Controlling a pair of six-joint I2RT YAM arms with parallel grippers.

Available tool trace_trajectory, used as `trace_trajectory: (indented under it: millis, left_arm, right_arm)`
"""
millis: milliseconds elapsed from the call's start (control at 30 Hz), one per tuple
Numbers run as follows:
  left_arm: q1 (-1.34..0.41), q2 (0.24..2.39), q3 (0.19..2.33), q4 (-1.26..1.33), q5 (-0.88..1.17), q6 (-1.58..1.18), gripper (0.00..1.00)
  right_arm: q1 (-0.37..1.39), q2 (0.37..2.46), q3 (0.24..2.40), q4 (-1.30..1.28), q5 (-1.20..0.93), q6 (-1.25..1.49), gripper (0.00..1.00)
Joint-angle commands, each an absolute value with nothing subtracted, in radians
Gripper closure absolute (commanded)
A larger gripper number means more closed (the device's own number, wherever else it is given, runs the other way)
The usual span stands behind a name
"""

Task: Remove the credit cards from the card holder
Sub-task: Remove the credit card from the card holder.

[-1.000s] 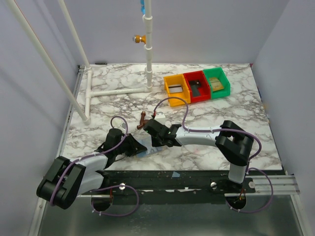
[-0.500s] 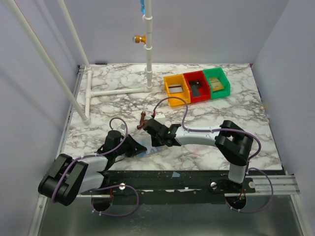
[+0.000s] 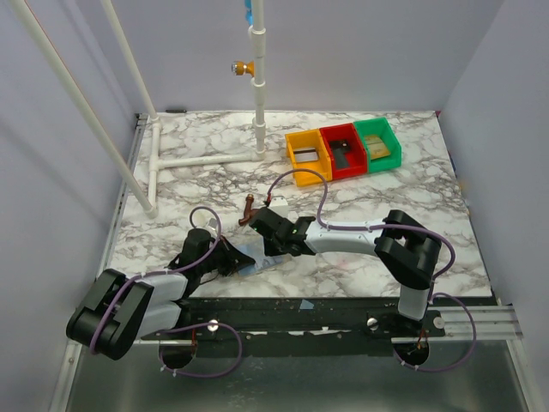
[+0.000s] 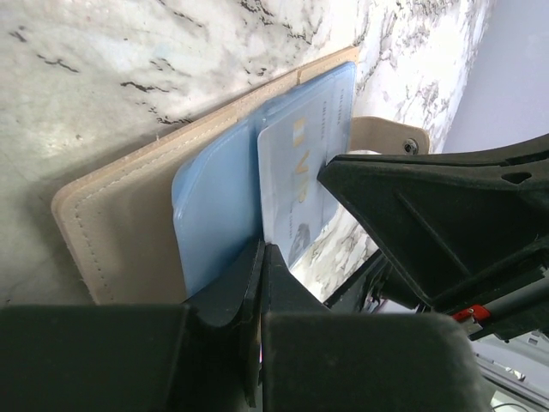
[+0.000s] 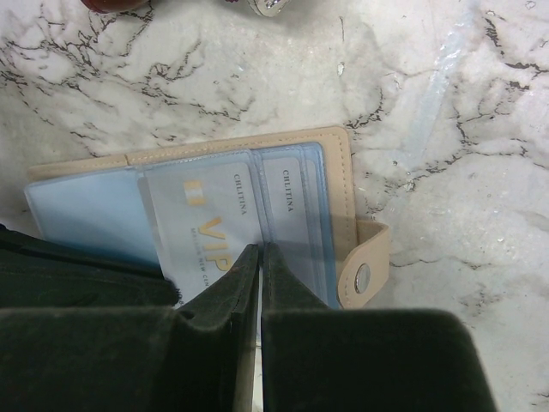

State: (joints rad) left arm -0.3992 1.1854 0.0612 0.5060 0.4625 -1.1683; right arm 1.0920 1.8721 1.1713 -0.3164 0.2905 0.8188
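The card holder [image 5: 343, 184] lies open on the marble table, beige with blue plastic sleeves; it also shows in the left wrist view [image 4: 120, 215] and, small, between the grippers in the top view [image 3: 250, 263]. A pale card marked VIP [image 5: 202, 236] sticks partway out of its sleeve; a second card [image 5: 287, 202] sits in the sleeve beside it. My left gripper [image 4: 262, 251] is shut at the edge of the VIP card [image 4: 296, 184], low over the table [image 3: 235, 257]. My right gripper [image 5: 260, 251] is shut, with its tips down on the sleeves [image 3: 268, 249].
Yellow [image 3: 306, 156], red [image 3: 340, 151] and green [image 3: 378, 142] bins stand at the back right. A small brown object [image 3: 249, 209] lies just behind the right gripper. A white pipe frame [image 3: 206, 160] stands at the back left. The table's front edge is close in front of the holder.
My left arm has barely moved, gripper still at the holder. The right arm has stayed in place.
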Motion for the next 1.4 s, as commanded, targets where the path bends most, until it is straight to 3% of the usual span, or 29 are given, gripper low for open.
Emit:
trace_trajectory:
  millis: [0,567,1367]
  left_arm:
    - [-0.405,1.157,0.072,0.552,0.512,-1.193,1.0]
    - [-0.38,1.135,0.121,0.316,0.481,-1.112,1.0]
    - [-0.363,1.138,0.135,0.265,0.471,-1.081,1.0]
  right_arm:
    - [1.102,1.938,1.125,-0.405,0.317,0.823,0.94]
    - [1.1,1.944,1.132,-0.467,0.438,0.819,0.94]
    - [1.095,1.925,1.127,-0.486,0.466,0.818,0.92]
